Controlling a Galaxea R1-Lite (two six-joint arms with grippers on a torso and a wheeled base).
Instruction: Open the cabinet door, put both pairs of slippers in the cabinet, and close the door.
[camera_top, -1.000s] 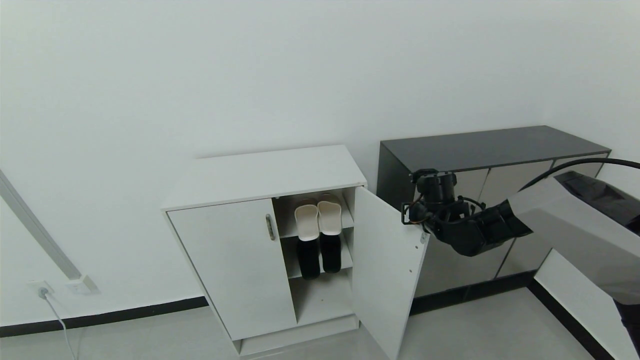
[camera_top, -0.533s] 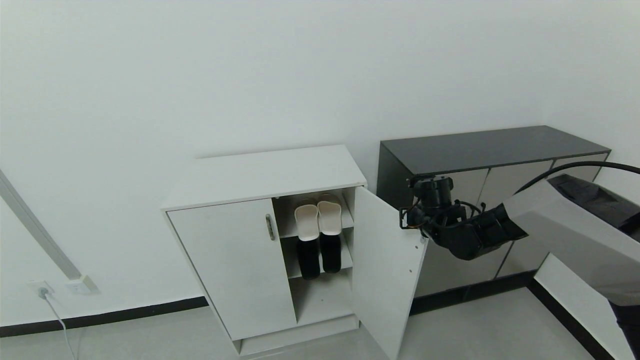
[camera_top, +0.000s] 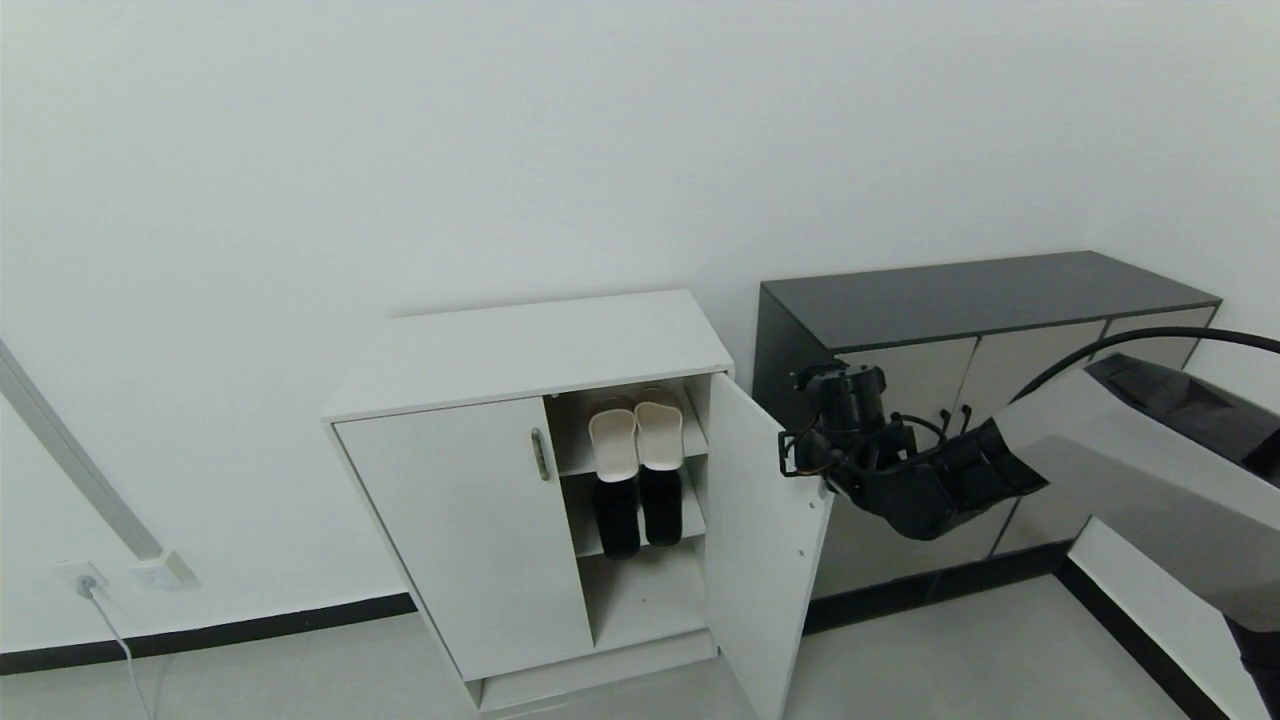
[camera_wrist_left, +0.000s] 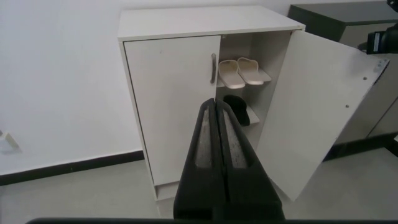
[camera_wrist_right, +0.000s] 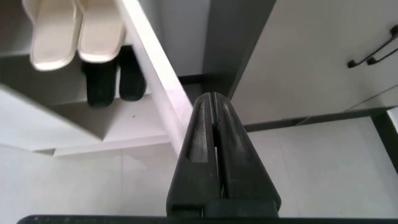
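Observation:
The white cabinet (camera_top: 530, 350) has its left door closed and its right door (camera_top: 760, 540) standing open. A white pair of slippers (camera_top: 637, 440) lies on the upper shelf, with a black pair (camera_top: 640, 510) on the shelf below. My right gripper (camera_top: 795, 455) is shut and presses against the outer face of the open door near its top free edge. In the right wrist view the shut gripper (camera_wrist_right: 214, 99) lies beside the door edge (camera_wrist_right: 158, 74). My left gripper (camera_wrist_left: 216, 109) is shut and empty, held back in front of the cabinet.
A dark-topped sideboard (camera_top: 980, 290) stands just right of the cabinet, close behind my right arm. The closed left door carries a metal handle (camera_top: 540, 455). A wall socket with a cable (camera_top: 85, 580) sits low at the left. Bare floor (camera_top: 950, 660) lies in front.
My right gripper has moved left and slightly down against the door. The door's free edge has swung a little toward the cabinet.

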